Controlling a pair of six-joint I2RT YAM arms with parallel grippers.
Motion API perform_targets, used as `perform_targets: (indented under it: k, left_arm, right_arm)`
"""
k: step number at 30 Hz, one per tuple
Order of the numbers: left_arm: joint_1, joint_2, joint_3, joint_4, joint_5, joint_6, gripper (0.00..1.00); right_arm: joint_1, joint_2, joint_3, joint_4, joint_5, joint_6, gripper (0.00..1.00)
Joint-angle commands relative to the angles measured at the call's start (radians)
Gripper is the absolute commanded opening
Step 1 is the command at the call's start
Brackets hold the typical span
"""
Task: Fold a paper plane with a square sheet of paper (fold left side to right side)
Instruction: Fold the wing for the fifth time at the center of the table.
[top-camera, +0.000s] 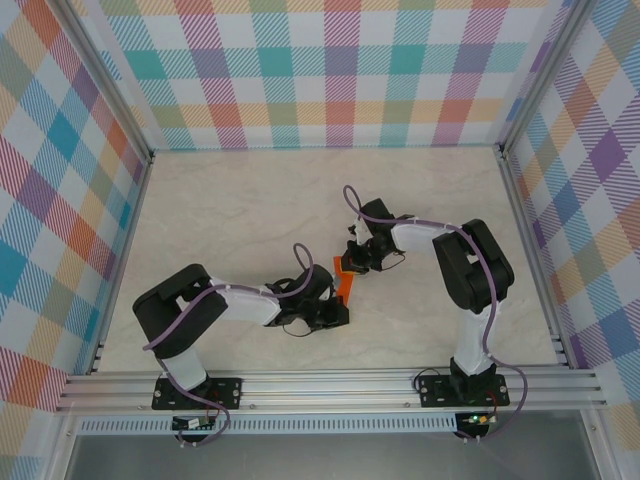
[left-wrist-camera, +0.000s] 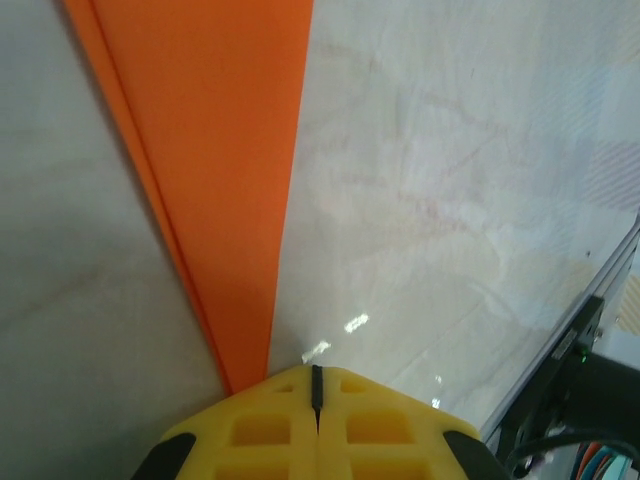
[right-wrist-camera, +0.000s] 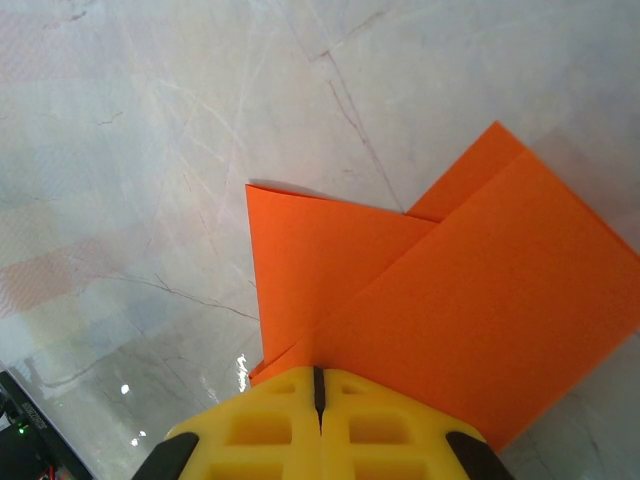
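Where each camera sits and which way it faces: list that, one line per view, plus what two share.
Top external: above and behind the bases, facing down on the table; left arm, right arm, orange paper between them.
Left wrist: on the left wrist, facing down past the shut yellow left fingers along the paper's layered edge.
Right wrist: on the right wrist, facing down past the shut yellow right fingers at the paper's folded flaps.
Shared: both wrist views show the same paper and table.
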Motion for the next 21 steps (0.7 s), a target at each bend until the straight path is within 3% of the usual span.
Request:
perform_targets:
  k: [1,13,21]
  left_arm:
    - [-0.029,-0.022,-0.039,-0.133,0.046,-0.016,0.01]
    - [0.059,-0.153,0.104,-0.267,0.072,0.081,0.01]
    - [0.122,0.000,0.208,-0.261,0.098,0.167,0.01]
  right_arm:
    - [-0.006,0.051,-0.002,-0.028,0.112,-0.024,0.04]
    - [-0.005,0.048,0.000,-0.033,0.108,-0.028,0.04]
    - [-0.005,0.046,0.001,-0.039,0.106,-0.032,0.04]
